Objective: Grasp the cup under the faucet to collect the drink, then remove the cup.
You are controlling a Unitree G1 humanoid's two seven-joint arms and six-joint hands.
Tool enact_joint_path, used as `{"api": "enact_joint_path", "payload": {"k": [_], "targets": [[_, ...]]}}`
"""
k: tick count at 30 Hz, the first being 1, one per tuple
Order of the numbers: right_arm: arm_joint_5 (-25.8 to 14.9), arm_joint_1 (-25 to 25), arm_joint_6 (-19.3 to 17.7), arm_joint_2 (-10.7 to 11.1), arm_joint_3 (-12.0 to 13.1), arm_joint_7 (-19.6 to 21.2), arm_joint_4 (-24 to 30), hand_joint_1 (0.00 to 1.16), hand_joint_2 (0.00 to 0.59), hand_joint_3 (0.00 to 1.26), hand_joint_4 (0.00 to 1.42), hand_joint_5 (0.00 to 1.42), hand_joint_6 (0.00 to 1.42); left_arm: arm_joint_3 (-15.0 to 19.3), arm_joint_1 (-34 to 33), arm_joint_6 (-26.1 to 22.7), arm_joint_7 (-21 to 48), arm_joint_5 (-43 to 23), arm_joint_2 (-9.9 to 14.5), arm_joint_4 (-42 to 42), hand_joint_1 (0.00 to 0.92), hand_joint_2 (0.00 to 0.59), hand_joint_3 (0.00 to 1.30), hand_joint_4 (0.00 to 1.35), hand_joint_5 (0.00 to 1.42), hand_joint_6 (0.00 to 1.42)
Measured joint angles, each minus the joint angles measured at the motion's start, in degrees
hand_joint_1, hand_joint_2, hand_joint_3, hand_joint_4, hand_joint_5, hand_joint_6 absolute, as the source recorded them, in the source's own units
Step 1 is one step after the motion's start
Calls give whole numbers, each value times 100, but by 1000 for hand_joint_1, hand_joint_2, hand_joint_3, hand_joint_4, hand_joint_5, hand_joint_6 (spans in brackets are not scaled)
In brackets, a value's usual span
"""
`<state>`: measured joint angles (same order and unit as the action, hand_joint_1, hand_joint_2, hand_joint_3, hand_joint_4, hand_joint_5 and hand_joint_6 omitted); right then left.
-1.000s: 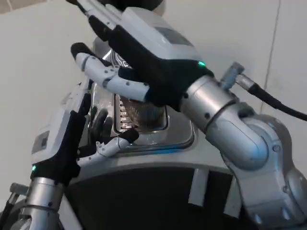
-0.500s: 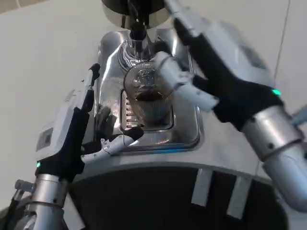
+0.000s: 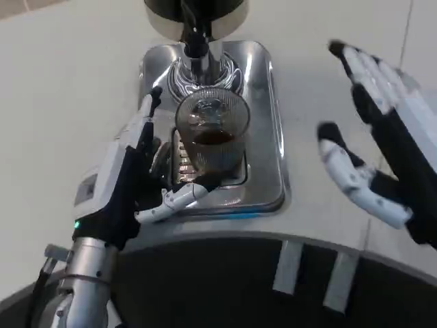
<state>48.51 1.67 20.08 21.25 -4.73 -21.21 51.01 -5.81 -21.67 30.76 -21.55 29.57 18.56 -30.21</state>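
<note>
In the head view, the cup (image 3: 212, 133), a ribbed clear glass with dark drink in its lower part, stands on the steel drip tray (image 3: 263, 123) directly under the faucet (image 3: 196, 51). The left hand (image 3: 130, 181) is beside the cup on the cup's left, fingers stretched upward along the tray edge and the thumb reaching under the cup's front; the fingers lie close to the glass but do not visibly wrap it, so the hand appears spread and holding nothing firmly. The right hand (image 3: 379, 143) hovers well apart to the right of the tray, palm open, fingers spread, holding nothing. The step in hand looks to be closing on the filled cup to take it away. To do this well, the left hand should curl its fingers round the cup's middle with the thumb opposite, squeeze evenly, and keep the cup upright. The faucet hangs just over the rim, so the cup likely needs to slide forward before rising, and the tray's raised lip and grille could catch its base.
</note>
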Motion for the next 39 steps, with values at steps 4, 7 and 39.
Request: {"api": "enact_joint_path", "payload": {"k": [4,7,39], "targets": [[256,-885,-410,-176,46,472,63,354,566,0,0,0,0,-19,-99,10,-74,-2,-83,-165,254,43,0,0,88,95],[644,-1325,-655,-305,-130,759,63,359,561,0,0,0,0,-47,-167,29,-83,0,-99,-266,256,45,0,0,93,97],[1156,-2917,-2075,-277,-18,1695,-1064,282,462,0,0,0,0,-273,-1164,481,-520,-88,-348,-1681,467,65,0,0,203,223]]}}
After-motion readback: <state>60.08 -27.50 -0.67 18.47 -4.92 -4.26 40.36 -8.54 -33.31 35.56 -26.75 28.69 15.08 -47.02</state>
